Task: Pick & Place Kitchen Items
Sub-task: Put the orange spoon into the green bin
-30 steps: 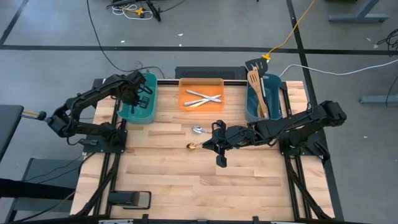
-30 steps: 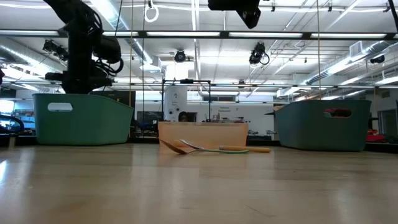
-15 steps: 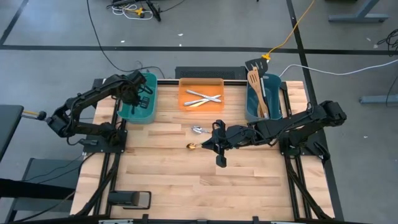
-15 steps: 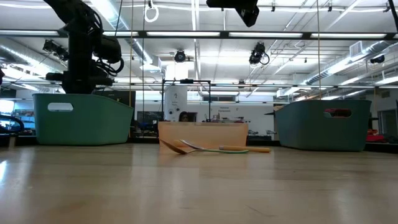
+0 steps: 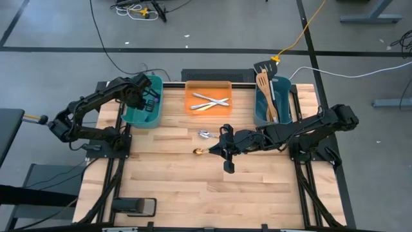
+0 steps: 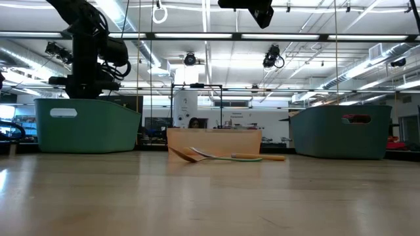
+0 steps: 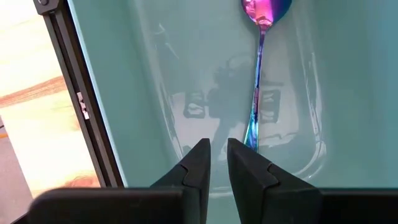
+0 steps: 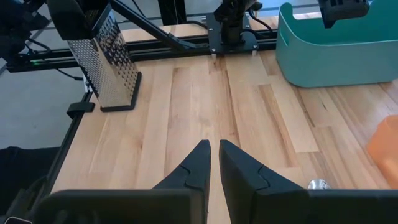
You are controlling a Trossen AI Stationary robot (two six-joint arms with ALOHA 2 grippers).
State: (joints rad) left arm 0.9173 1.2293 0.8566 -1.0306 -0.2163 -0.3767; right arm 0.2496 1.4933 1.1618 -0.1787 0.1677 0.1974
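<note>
An iridescent spoon [image 7: 258, 74] lies flat on the floor of the left teal tub [image 5: 143, 111]. My left gripper [image 7: 219, 149] hangs over that tub, pointing down, slightly open with nothing between its fingers, just short of the spoon's handle end. A gold spoon [image 5: 198, 151] and a silver piece [image 5: 205, 134] lie on the table's middle. Above them my right gripper [image 5: 214, 149] hovers slightly open and empty, pointing toward the table's left side.
An orange tray [image 5: 222, 87] at the far middle holds silver cutlery [image 5: 209, 100]. The right teal tub [image 5: 261, 113] holds wooden utensils [image 5: 264, 87]. A metal grater [image 8: 102, 56] stands at the near left corner. Bare wood lies in front of the right gripper.
</note>
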